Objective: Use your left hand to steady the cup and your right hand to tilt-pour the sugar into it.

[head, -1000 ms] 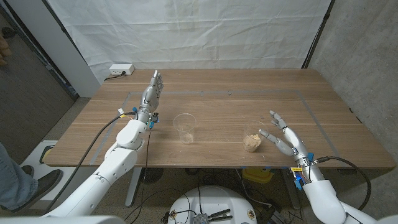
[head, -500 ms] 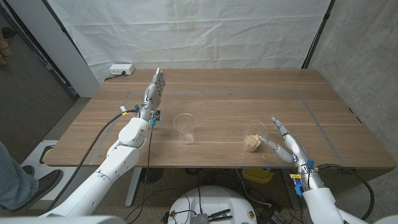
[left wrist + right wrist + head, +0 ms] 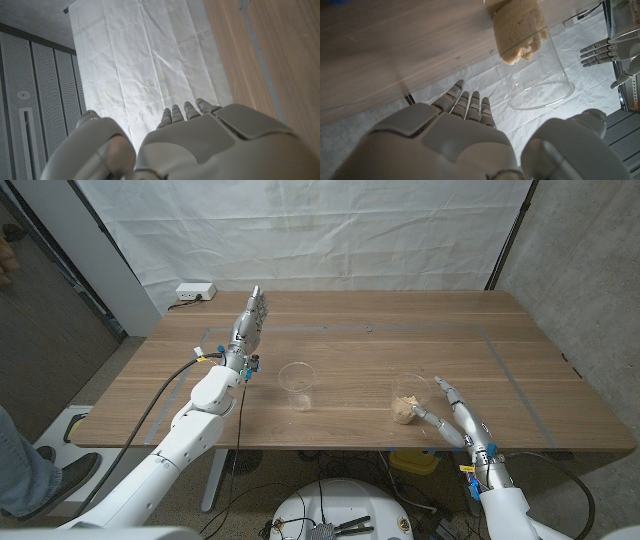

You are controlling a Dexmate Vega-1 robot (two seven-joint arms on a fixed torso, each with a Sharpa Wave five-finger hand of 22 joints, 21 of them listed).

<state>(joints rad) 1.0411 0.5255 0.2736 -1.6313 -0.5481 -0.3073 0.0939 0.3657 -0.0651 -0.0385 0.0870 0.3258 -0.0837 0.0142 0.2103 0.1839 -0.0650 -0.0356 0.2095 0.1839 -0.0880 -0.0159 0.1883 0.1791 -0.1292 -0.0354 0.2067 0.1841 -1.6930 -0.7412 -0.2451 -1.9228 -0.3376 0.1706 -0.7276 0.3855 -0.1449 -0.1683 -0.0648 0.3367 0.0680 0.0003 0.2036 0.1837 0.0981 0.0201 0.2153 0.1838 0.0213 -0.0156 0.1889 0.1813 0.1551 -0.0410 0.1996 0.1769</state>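
While two clear cups stand upright on the table [image 3: 350, 340], neither is held. One cup [image 3: 297, 385], without contents, stands left of centre; the sugar cup [image 3: 407, 402], holding a tan mound at its base, stands well apart to its right near the front edge. Left hand [image 3: 247, 326] is raised beyond and to the left of the cup, fingers extended together, holding nothing. Right hand [image 3: 450, 412] sits just beside the sugar cup, fingers spread wide, gripping nothing; whether a fingertip touches it cannot be told.
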